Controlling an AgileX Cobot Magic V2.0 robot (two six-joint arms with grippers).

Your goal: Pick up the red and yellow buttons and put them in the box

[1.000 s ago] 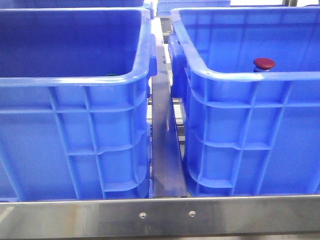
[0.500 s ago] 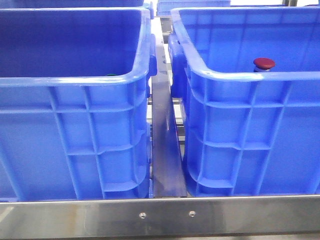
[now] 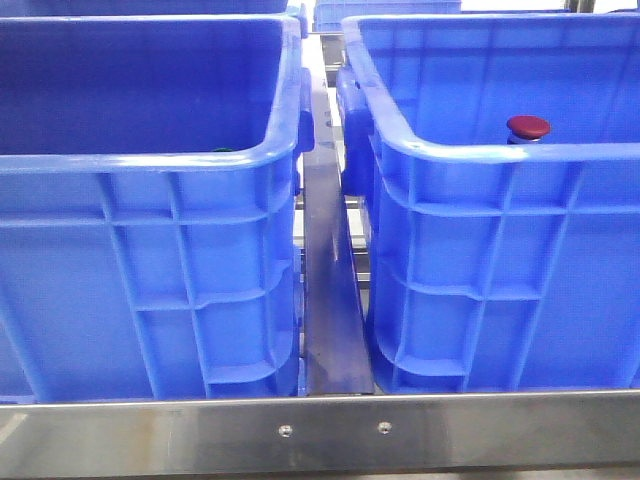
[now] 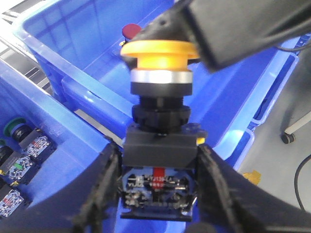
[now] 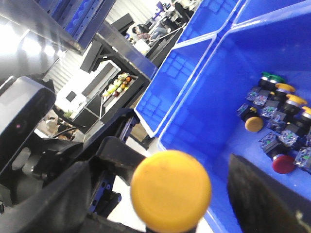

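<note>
Two deep blue ribbed plastic crates side by side on a steel-railed bench, left crate (image 3: 150, 200) and right crate (image 3: 500, 250), metal strip between them

Left gripper (image 4: 158, 194) clamped on the black base block of an orange-yellow mushroom-cap push button (image 4: 158, 53), cap upright between the fingers (image 4: 104, 189), held above the crate rim. Beyond the cap, a dark red domed button (image 4: 130, 31) sits inside the right crate. Beside the fingers, more button units (image 4: 22, 150) lie on a crate floor

Right gripper (image 5: 160, 194): cannot tell its finger state, yellow cap fills the near view; a cluster of loose buttons (image 5: 277, 126) well beyond it
</note>
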